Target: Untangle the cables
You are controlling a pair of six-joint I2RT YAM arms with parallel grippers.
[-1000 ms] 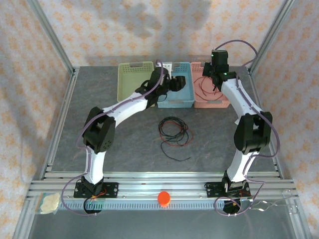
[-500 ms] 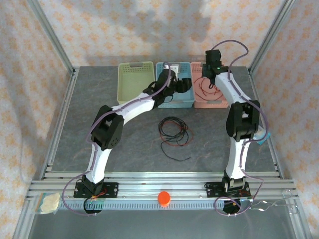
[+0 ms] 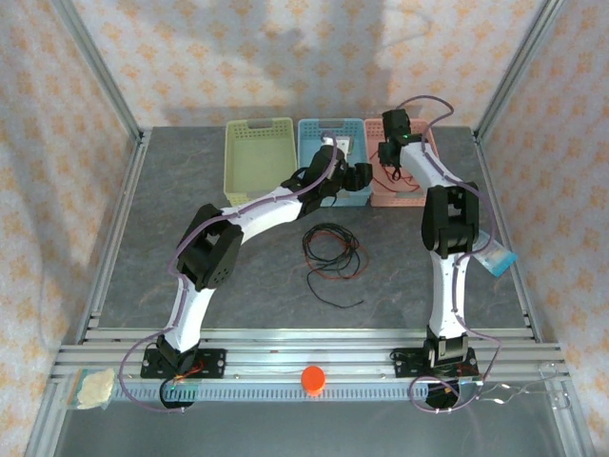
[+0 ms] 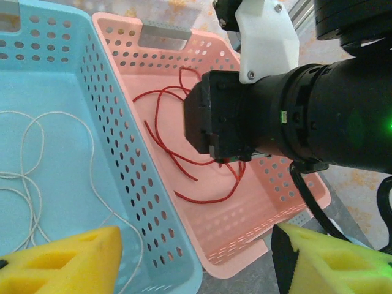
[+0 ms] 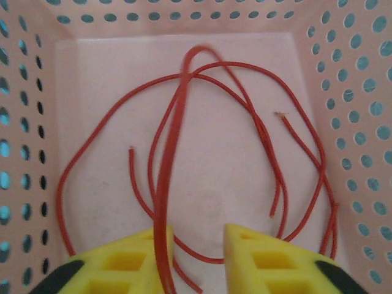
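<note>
Your right gripper (image 5: 196, 237) hung parted over the pink basket (image 5: 24, 122), red cable (image 5: 177, 122) beside one finger (image 5: 131, 257); your left gripper (image 4: 199, 240) stood open over the blue basket (image 4: 110, 153) with its white cable (image 4: 43, 138)

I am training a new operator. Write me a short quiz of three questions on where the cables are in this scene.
1. True or false: the red cable lies inside the pink basket.
2. Short answer: what lies on the table between the two arms?
3. Choose one: the whitish cable lies in A) the pink basket, B) the blue basket, C) on the table.

Key
1. True.
2. A loose tangle of black and red cables.
3. B.
</note>
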